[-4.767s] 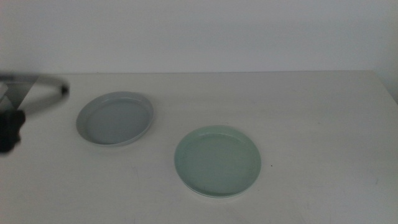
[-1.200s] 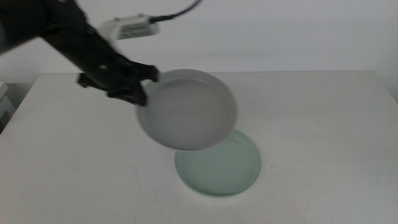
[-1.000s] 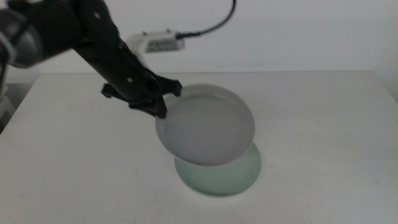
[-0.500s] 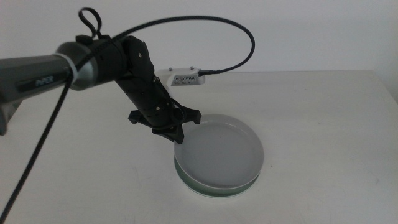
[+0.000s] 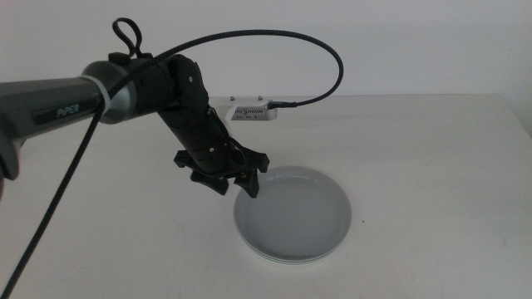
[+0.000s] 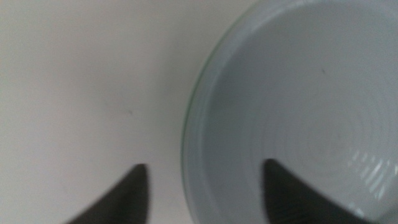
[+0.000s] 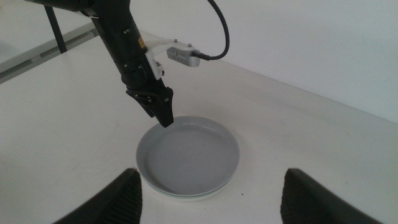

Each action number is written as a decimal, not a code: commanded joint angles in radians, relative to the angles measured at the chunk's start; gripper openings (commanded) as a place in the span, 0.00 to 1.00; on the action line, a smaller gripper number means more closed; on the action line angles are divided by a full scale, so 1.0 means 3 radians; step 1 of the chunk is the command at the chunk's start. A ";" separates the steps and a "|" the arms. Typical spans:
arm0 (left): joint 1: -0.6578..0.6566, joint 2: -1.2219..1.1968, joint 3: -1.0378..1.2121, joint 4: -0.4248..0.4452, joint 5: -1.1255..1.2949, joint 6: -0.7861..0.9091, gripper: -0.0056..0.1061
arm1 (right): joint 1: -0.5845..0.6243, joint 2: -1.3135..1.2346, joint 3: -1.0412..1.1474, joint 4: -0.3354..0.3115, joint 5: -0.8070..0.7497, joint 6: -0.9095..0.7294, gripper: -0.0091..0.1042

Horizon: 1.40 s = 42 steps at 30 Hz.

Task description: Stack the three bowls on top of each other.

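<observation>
The grey-blue bowl [image 5: 295, 212] sits nested in the pale mint green bowl, of which only a thin lower rim [image 5: 287, 260] shows. My left gripper [image 5: 235, 184] is open, its jaws astride the grey-blue bowl's far-left rim and apart from it. In the left wrist view the left gripper [image 6: 202, 199] has the bowl's rim [image 6: 189, 143] between its jaws. The right wrist view shows the stack [image 7: 189, 155] and the left gripper [image 7: 163, 115]. My right gripper [image 7: 214, 205] is open and empty, high above the table and out of the middle view. The white bowl is out of view.
The left arm reaches in from the left with its white wrist camera box [image 5: 251, 110] and a black cable arching above it. The white table [image 5: 432, 149] runs to a pale wall at the back.
My left gripper carried the grey-blue bowl rightward and down onto the mint green bowl, then opened and let it go.
</observation>
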 commanded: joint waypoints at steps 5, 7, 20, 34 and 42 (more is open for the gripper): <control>0.0172 -0.0562 -0.0079 -0.0102 0.0111 0.0156 0.89 | -0.0024 0.0029 -0.0069 0.0036 -0.0243 -0.0027 0.58; 0.0255 -0.0732 -0.0079 -0.0096 0.0198 0.0156 0.89 | -0.0024 0.0029 -0.0069 0.0036 -0.0243 -0.0027 0.58; 0.0707 -0.1762 -0.0079 0.0104 0.0288 0.0305 0.89 | -0.0024 0.0029 -0.0069 0.0036 -0.0243 -0.0027 0.58; 0.0707 -0.1930 -0.0079 0.0468 0.0172 0.0191 0.89 | -0.0024 0.0029 -0.0069 0.0036 -0.0260 -0.0027 0.58; 0.0707 -0.2122 -0.0068 0.0679 0.0196 0.0017 0.89 | -0.0024 0.0115 -0.0073 -0.0063 -0.0457 0.0289 0.58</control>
